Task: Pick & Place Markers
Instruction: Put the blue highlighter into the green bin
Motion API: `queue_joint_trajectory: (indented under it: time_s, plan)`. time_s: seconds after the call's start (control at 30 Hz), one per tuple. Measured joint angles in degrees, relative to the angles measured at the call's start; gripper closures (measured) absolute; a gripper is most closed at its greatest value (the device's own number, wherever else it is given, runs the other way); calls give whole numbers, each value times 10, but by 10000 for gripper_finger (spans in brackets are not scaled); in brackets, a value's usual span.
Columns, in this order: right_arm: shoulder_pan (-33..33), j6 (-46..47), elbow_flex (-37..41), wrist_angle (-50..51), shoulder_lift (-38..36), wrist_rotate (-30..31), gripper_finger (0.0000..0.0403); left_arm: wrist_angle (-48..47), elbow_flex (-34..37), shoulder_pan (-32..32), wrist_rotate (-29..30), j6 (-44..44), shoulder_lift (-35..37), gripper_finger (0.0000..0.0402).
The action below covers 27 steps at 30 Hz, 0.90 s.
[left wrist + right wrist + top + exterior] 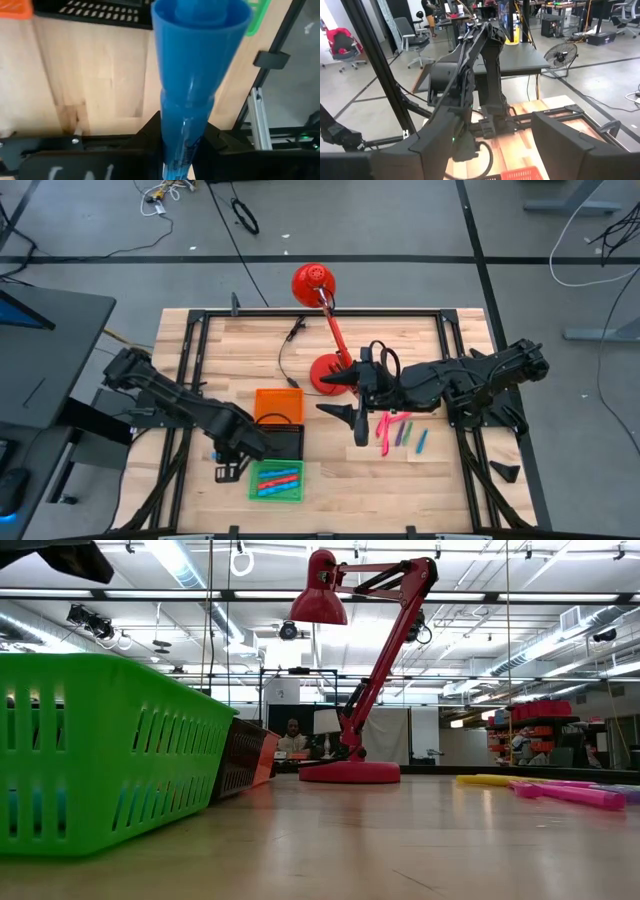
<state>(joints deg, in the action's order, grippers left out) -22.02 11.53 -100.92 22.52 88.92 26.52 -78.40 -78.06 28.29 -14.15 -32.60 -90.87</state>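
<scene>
My left gripper (233,452) is shut on a blue marker (200,75) over the table's near left part, just left of the black tray (288,442) and the green tray (277,480). Blue and red markers (275,478) lie in the green tray. Several more markers (400,430) in pink, green, yellow and blue lie flat on the wood right of centre. They show at the right of the low view as markers (565,790). My right gripper (345,398) hangs open above the table's middle, left of the loose markers, with nothing between its fingers. My left gripper pinches the blue marker near one end (181,150) between its two fingers. The fingers point steeply down at the table. The marker is lifted clear of the wood, and its free end (200,20) stands up close to the wrist camera.
An orange tray (278,404) sits behind the black one. A red desk lamp (325,330) stands at the table's far middle, its base (328,372) close to my right gripper. A black cable (288,350) lies at the far side. Bare wood lies between the trays and the loose markers.
</scene>
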Motion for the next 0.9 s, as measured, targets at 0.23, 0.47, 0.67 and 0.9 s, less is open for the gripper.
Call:
queue_joint_trajectory:
  time_s: [0.23,0.47,0.67,0.9]
  plan:
    - [0,0,0,22,0,-1,137,7,-88,-5,15,42,-76,337]
    - [-2,2,0,22,0,-6,137,5,-168,-24,25,63,-147,337]
    - [-2,3,0,22,0,-22,137,4,-230,-36,20,81,-201,337]
    - [-2,1,0,28,0,-37,137,-1,-264,-34,21,82,-226,337]
